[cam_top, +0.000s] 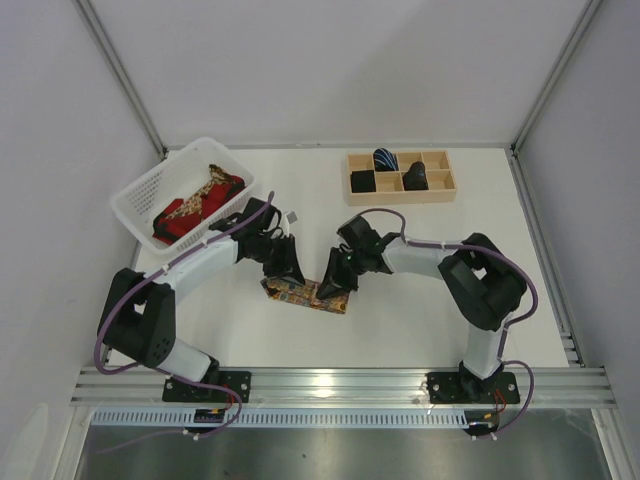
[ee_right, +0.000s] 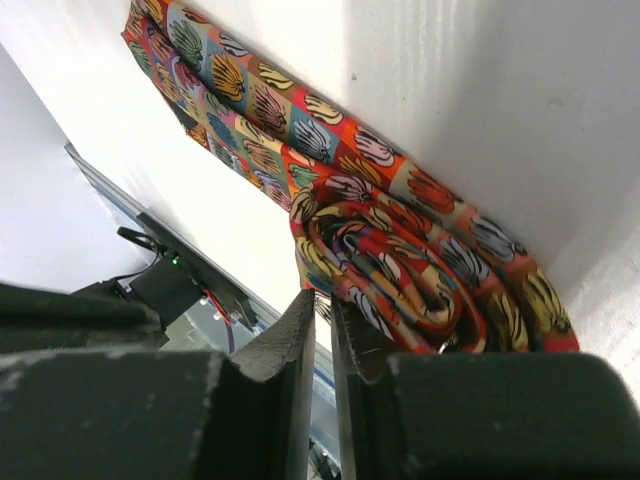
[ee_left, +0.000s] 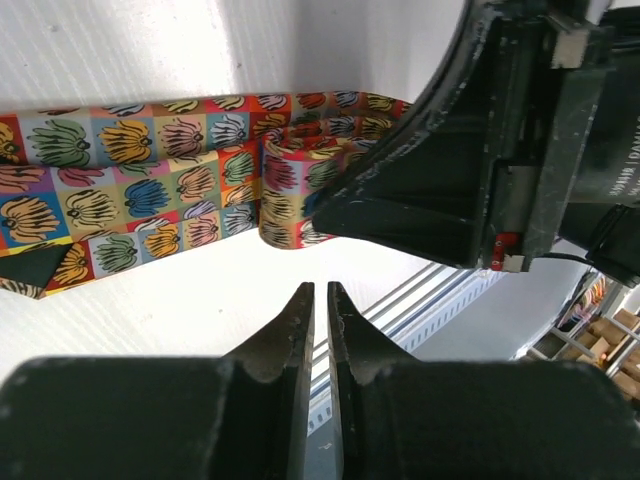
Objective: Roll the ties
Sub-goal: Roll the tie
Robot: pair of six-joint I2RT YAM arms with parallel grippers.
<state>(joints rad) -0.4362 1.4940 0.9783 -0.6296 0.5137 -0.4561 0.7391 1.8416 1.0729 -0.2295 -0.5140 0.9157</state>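
Multicoloured tie (cam_top: pixel 300 293) lies on the bench (cam_top: pixel 320 180), its right end partly rolled; left end effector (ee_left: pixel 320 290) and right end effector (ee_right: pixel 322 298) both stand narrow, the left holding nothing, the right holding the tie's rolled end.

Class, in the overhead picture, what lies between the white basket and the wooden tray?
Nothing: only bare white table separates the basket and tray, seen in the top view.
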